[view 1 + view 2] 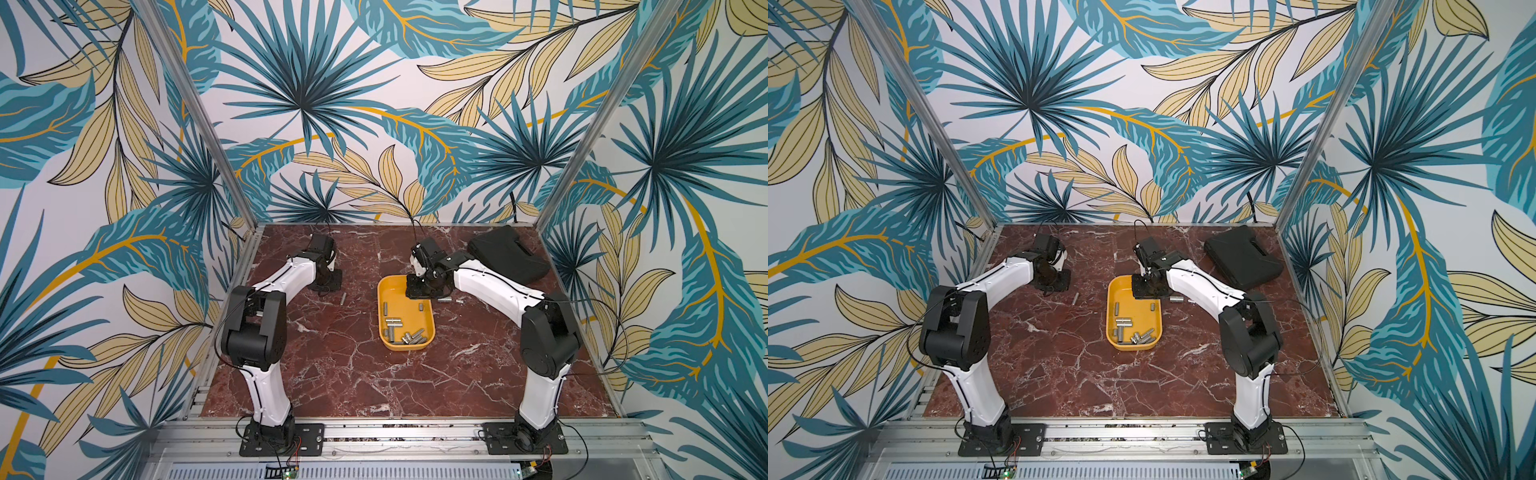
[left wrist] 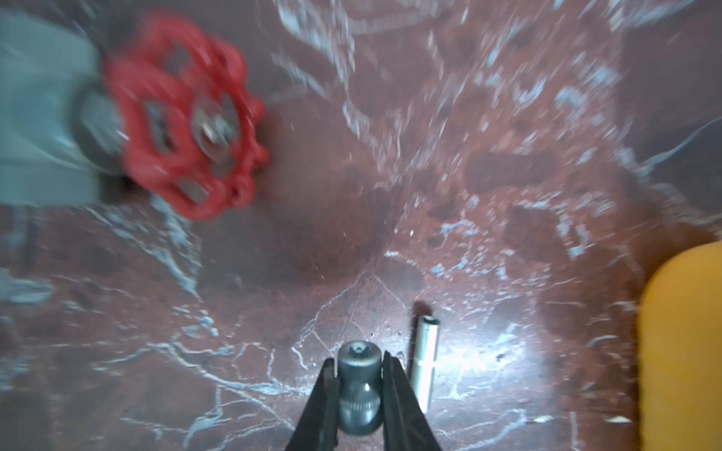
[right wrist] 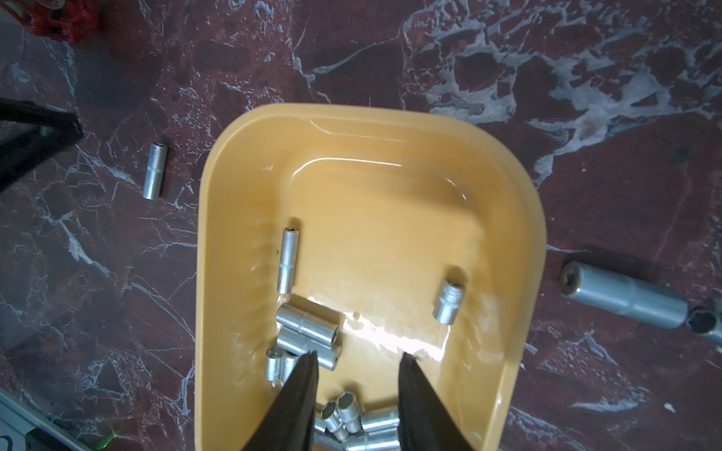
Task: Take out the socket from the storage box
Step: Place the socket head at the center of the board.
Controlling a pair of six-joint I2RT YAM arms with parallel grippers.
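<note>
The storage box (image 1: 380,316) (image 1: 1109,316) is a shallow yellow tray in the middle of the marble table. Several silver sockets (image 3: 308,332) lie in it, most near its front end. In the left wrist view, my left gripper (image 2: 357,361) is shut on a short stepped socket (image 2: 358,375) that looks dark in shadow. It is over the table left of the tray, beside a slim loose socket (image 2: 426,363) (image 1: 343,298). My right gripper (image 3: 358,355) hangs open over the tray's floor (image 3: 390,242), with nothing between its fingers.
A long socket (image 3: 625,298) (image 1: 446,299) lies on the table right of the tray. A flat black case (image 1: 507,253) (image 1: 1241,257) sits at the back right. A red valve handwheel (image 2: 183,117) on a grey body shows in the left wrist view.
</note>
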